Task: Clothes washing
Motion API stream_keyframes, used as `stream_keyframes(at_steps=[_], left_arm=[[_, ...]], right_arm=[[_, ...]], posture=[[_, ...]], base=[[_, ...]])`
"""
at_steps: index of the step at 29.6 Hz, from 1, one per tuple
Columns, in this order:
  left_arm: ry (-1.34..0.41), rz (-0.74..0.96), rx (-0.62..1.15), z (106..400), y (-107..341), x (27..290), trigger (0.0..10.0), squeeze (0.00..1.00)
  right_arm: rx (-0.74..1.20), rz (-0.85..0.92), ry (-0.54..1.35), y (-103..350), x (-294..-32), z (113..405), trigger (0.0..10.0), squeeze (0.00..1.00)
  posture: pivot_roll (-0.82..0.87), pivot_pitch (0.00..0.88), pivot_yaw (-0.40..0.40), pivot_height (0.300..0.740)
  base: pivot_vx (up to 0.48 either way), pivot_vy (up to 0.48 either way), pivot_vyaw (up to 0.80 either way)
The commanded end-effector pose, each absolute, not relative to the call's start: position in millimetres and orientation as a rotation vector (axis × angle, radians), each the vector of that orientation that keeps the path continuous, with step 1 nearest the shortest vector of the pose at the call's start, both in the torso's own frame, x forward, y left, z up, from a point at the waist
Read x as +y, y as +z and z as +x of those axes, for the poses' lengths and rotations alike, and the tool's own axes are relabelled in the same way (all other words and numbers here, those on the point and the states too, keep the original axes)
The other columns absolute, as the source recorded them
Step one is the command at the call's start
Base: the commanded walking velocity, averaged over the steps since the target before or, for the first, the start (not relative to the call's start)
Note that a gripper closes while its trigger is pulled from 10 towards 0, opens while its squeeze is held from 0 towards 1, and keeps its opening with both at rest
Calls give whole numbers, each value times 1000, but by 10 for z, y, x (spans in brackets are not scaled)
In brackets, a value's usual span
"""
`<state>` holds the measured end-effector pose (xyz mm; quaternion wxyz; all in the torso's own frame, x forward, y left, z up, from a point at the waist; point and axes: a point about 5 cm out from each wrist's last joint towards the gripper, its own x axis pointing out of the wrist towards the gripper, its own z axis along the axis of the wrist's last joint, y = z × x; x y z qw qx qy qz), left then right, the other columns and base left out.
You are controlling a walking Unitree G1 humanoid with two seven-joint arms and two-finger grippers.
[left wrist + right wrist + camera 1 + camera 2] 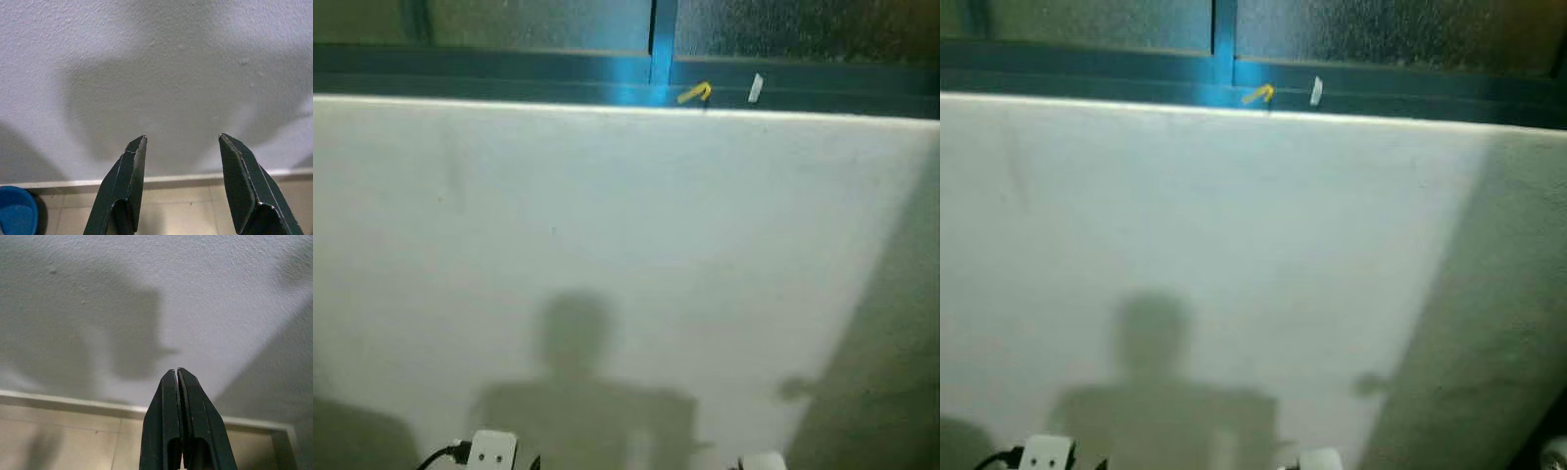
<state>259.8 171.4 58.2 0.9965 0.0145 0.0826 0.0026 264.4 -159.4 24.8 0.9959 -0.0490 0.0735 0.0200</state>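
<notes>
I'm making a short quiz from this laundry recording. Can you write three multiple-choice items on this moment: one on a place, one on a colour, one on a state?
1. Where does the small yellow object lie?
A. on the floor tiles
B. on the window ledge above the white wall
C. between the left claw's fingers

2. What colour is the tub that sits on the floor at the foot of the wall?
A. blue
B. red
C. white

3. How do the two claws stand?
A. both open
B. left shut, right open
C. left open, right shut

Answers:
1 B: the head views show it on the dark ledge by the window frame, above the wall.
2 A: the left wrist view shows it blue.
3 C: the left claw has a wide gap between its fingers, while the right claw has its fingers pressed together, empty.
</notes>
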Motion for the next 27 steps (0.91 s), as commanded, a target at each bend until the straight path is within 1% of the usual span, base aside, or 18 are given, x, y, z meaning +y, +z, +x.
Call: stream_keyframes(at_steps=[1,3,7,15,27], left_arm=[[9,38,195,2573,531,1732,10000,0],[8,40,201,2579,528,1732,10000,0],[6,38,204,2581,531,1727,10000,0],[0,36,212,2574,517,1716,10000,0],[-3,35,213,2579,521,1715,10000,0]], right_arm=[[170,-91,42,208,-1572,2620,10000,0],[185,-67,33,195,-1576,2624,10000,0],[195,-38,19,191,-1588,2634,10000,0],[191,-49,16,203,-1612,2637,10000,0],[174,-23,24,255,-1575,2660,10000,0]], posture=[[36,58,25,740],[37,57,24,740],[35,55,24,740],[32,58,25,740],[32,69,25,740]], base=[[0,0,0],[0,0,0],[0,0,-800],[0,0,-800],[0,0,-800]])
